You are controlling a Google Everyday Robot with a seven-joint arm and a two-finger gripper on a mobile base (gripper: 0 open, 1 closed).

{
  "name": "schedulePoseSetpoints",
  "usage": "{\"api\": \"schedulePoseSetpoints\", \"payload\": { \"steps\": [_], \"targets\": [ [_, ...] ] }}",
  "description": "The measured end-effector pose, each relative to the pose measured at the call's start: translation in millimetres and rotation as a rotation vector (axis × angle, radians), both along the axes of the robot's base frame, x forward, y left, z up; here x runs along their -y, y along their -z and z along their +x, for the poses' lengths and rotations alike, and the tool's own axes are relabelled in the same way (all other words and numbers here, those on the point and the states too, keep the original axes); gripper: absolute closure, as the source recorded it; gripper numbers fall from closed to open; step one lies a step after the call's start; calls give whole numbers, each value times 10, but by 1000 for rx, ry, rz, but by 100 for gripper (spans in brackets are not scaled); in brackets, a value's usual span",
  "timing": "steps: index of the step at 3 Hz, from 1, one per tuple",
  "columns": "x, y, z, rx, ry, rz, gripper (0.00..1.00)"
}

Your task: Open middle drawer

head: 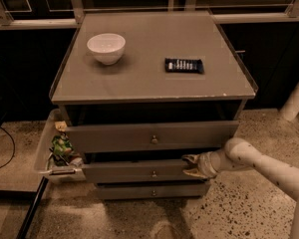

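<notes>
Located gripper [190, 166] low at the right front of the drawer cabinet [74, 116], on the end of a pale arm [261, 166] reaching in from the lower right. Noted fingers [189, 158] spread apart, one above the other. Upper tip at the top edge of the middle drawer [129, 172], lower tip against its flat front, right of the small brass knob [153, 174]. Cannot tell whether anything is pinched between them.

Placed the middle drawer second of three, under the taller top drawer [114, 137] and above the slim bottom drawer [124, 190]. Front edge forward of the bottom drawer's front and set a little to the left, with a dark gap along its top edge — partly out. Top drawer likewise forward of the cabinet frame, with a dark slot beneath the worktop [139, 86].

On the worktop: white bowl [105, 48] at the left rear, dark wrapped bar [184, 65] right of centre, the two well apart. Small chip on the front edge near the right corner.

Room for moving: open speckled floor [139, 215] straight ahead of the drawer fronts. To the left, a pale side bin [42, 148] holding green packets [62, 148], hung against the cabinet side, just beside the middle drawer's left end. A dark cable [7, 153] on the floor further left — a white post [296, 101] standing at the far right.
</notes>
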State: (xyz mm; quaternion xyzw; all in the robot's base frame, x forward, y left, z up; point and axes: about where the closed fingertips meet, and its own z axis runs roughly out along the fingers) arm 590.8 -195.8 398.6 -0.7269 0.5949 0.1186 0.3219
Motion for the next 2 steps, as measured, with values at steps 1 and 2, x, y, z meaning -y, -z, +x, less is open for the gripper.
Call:
{"api": "schedulePoseSetpoints", "payload": {
  "steps": [1, 2],
  "targets": [
    [0, -2, 0, 0, 0, 0, 87],
    [-1, -2, 0, 0, 0, 0, 63]
  ]
}}
